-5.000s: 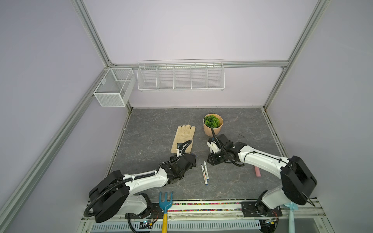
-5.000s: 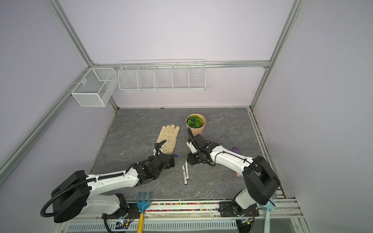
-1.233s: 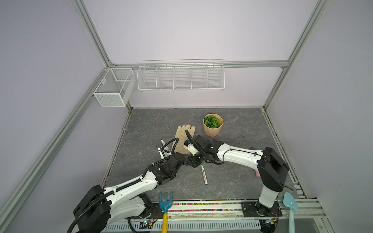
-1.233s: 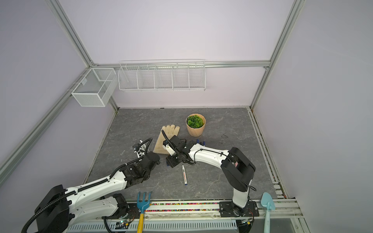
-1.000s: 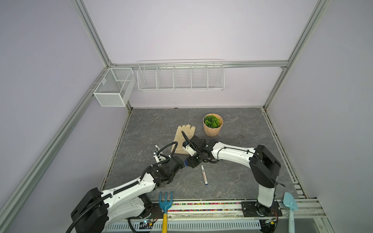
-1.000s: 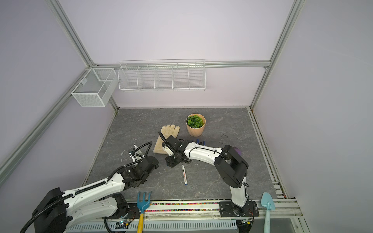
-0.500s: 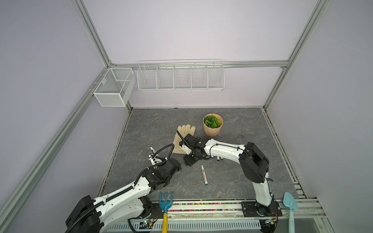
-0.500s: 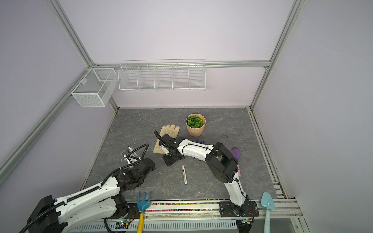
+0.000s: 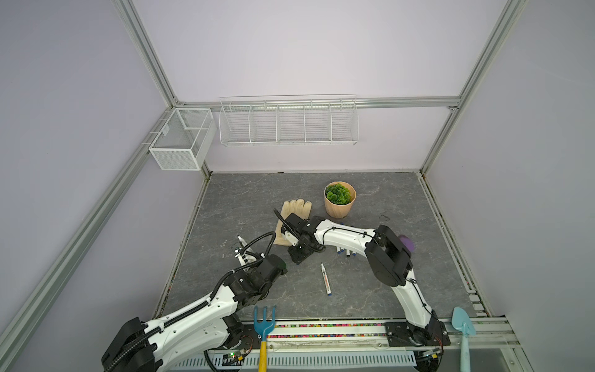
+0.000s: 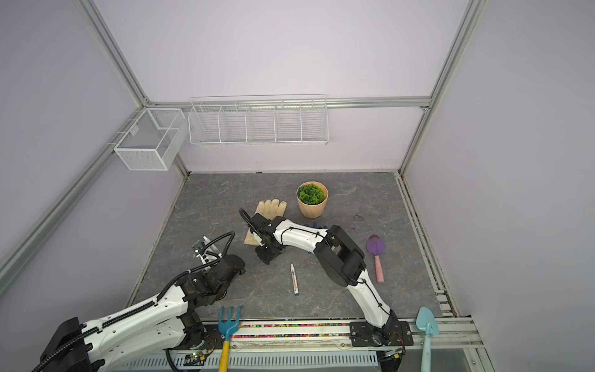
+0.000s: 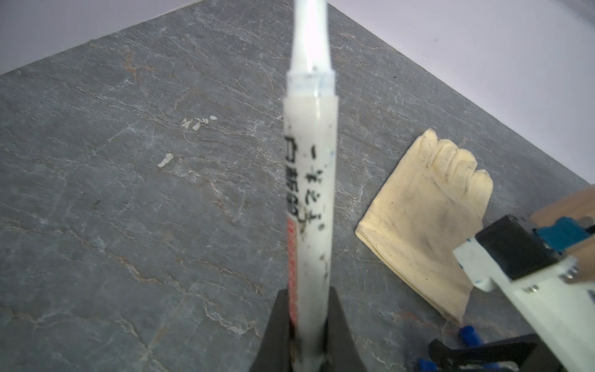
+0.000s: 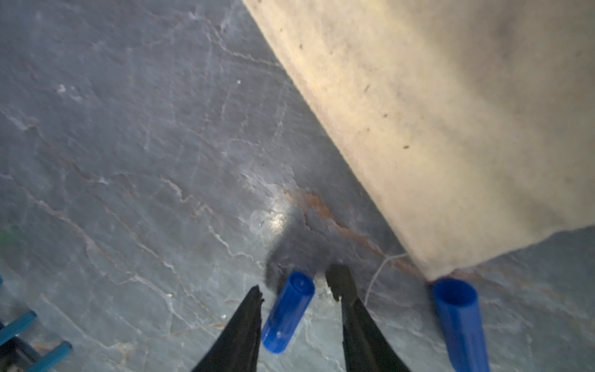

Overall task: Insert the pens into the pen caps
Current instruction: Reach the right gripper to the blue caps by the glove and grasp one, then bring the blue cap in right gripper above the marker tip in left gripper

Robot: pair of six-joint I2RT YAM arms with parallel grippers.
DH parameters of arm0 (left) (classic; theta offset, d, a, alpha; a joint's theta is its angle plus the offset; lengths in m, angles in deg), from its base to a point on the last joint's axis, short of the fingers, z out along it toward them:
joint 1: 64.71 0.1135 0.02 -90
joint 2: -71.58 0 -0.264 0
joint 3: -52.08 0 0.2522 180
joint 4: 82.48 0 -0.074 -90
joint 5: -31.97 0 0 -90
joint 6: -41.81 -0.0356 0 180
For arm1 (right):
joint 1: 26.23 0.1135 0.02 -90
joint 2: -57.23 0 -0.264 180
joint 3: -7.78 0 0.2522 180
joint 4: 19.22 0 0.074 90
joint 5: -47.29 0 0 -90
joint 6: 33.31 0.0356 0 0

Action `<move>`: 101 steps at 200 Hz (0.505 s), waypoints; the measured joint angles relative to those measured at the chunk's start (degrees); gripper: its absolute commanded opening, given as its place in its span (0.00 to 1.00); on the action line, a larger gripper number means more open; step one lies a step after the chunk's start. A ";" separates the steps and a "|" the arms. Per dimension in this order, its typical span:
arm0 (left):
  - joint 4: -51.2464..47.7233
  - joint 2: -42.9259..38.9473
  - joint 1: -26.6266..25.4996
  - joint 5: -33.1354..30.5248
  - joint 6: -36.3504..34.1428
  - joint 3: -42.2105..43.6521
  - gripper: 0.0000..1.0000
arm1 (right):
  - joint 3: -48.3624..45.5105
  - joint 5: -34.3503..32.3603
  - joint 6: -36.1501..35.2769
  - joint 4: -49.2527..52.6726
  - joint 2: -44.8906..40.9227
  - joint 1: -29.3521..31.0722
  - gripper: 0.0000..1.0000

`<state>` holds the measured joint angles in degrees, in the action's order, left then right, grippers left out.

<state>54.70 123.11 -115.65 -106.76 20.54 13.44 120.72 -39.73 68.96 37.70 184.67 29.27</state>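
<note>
left gripper (image 11: 306,309): shut tight on 1 pen (image 11: 309,180). The pen sticks straight out past its fingers, and its tip is bare.
right gripper (image 12: 296,283): its fingers are apart and low over the table, 1 on each side of a blue cap (image 12: 287,312) lying flat. They are not squeezing it yet.
done so far: I can see some pens with caps on.
left to do: grab this cap, push the held pen in, then do the rest. I think most of the job is done.
loose pen (image 9: 325,279): lies flat near the right gripper with no cap on.
more pens (image 9: 345,252): under the right arm, behind its gripper. They are partly hidden, so I cannot count them.
second cap (image 12: 458,319): just beside the right gripper, at the glove's corner.
glove (image 9: 294,211): its edge runs close by the right gripper, so it may get bumped.
plant pot (image 9: 339,209): well beyond both grippers — not in the way.
</note>
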 measured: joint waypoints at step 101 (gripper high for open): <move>0.15 0.02 0.00 0.39 -1.86 0.00 0.00 | 5.49 -10.86 -1.88 4.74 3.37 4.04 0.17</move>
<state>54.86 123.13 -115.65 -106.36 18.68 13.44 126.21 -50.59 67.08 42.44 188.04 33.32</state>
